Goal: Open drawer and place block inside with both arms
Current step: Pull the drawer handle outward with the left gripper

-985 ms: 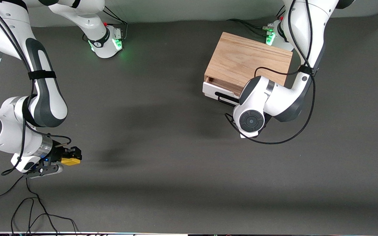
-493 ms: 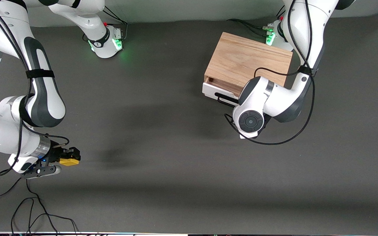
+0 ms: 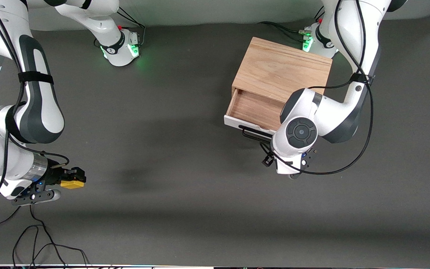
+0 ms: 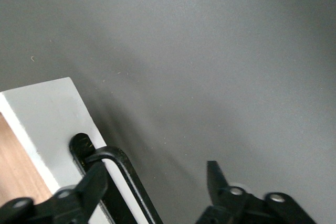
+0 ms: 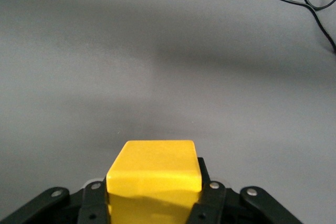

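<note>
While the right gripper (image 3: 74, 178) hangs over the tabletop (image 3: 185, 209) at the right arm's end, clamped on the block (image 3: 70, 184), the carry step looks due. Farther from the front camera, the left gripper (image 4: 157, 192), fingers apart, straddles the handle (image 4: 123, 174) of the drawer (image 3: 254, 110), pulled partway out of the box (image 3: 282, 69). Next: left lets go and clears; right carries the block over the drawer and drops it inside.

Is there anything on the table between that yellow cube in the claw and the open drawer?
No. In the front view, only bare dark tabletop separates the yellow cube from the drawer.
</note>
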